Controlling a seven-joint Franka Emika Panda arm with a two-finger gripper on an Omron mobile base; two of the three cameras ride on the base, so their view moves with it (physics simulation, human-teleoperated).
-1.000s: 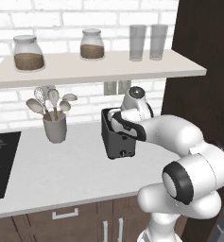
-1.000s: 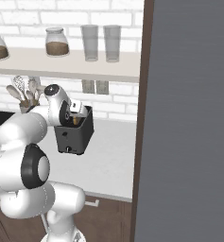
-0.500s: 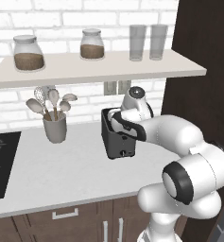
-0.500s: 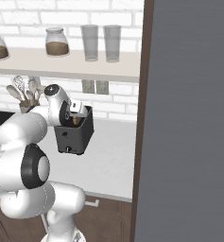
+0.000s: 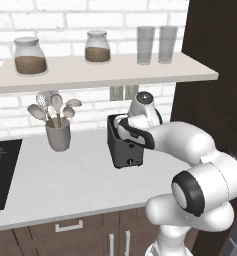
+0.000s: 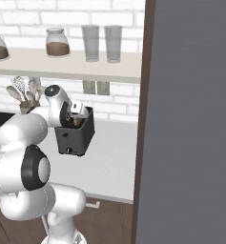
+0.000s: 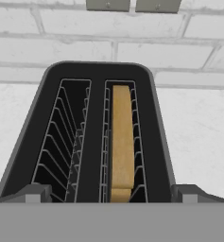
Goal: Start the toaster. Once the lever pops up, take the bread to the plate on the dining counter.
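Gripper (image 7: 111, 197) hung just above the toaster (image 7: 97, 132), jaws spread wide, one fingertip (image 7: 35, 193) at each outer side of the two slots, gripping nothing. Bread (image 7: 121, 139) stood on edge in the right-hand slot, between the fingertips. Toaster sat on the worktop (image 5: 65, 180) near its back edge, by the brick wall (image 7: 61, 52).

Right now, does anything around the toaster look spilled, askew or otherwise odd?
Nothing stands out. The toaster sits upright on the worktop, bread standing straight in one slot, the other slot empty. The open gripper is just above it. Jars and glasses stand upright on the shelf.
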